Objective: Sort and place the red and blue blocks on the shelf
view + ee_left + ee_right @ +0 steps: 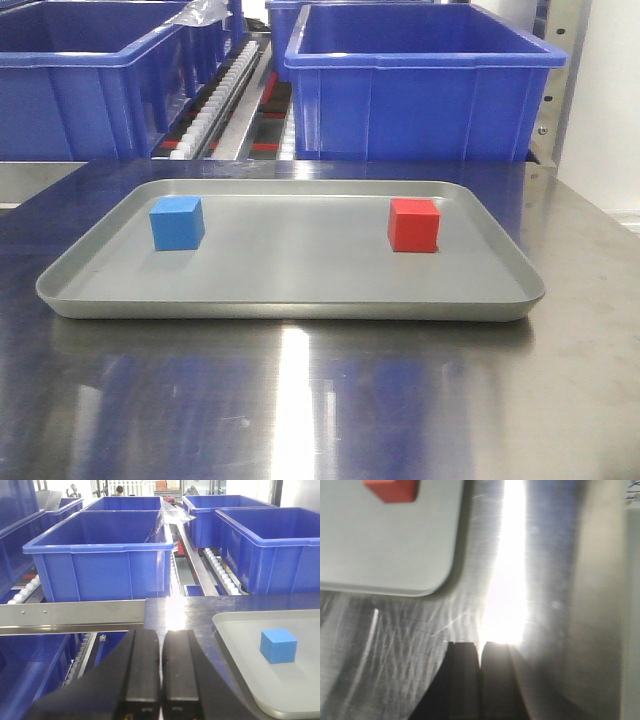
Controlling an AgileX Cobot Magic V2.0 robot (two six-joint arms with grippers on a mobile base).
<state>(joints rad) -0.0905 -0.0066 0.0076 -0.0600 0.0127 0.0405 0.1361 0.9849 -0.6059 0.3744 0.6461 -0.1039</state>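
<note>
1. Resting on a shallow grey tray [290, 300], the blue block [177, 222] is seen toward the left and the red block [414, 224] toward the right, well apart.
2. The tray is set on a shiny steel table [300, 410].
3. Behind the table, the shelf [225, 110] is loaded with large blue bins [420, 90] (its steel front rail [70, 614] is seen from the left wrist).
4. The left gripper [161, 635] is closed to a thin slit, and nothing is gripped. It is positioned off the tray's left edge, with the blue block ahead to its right.
5. The right gripper [480, 645] is likewise closed and empty, positioned over bare table beside a tray corner; the red block is cut off by the top edge of that view.
</note>
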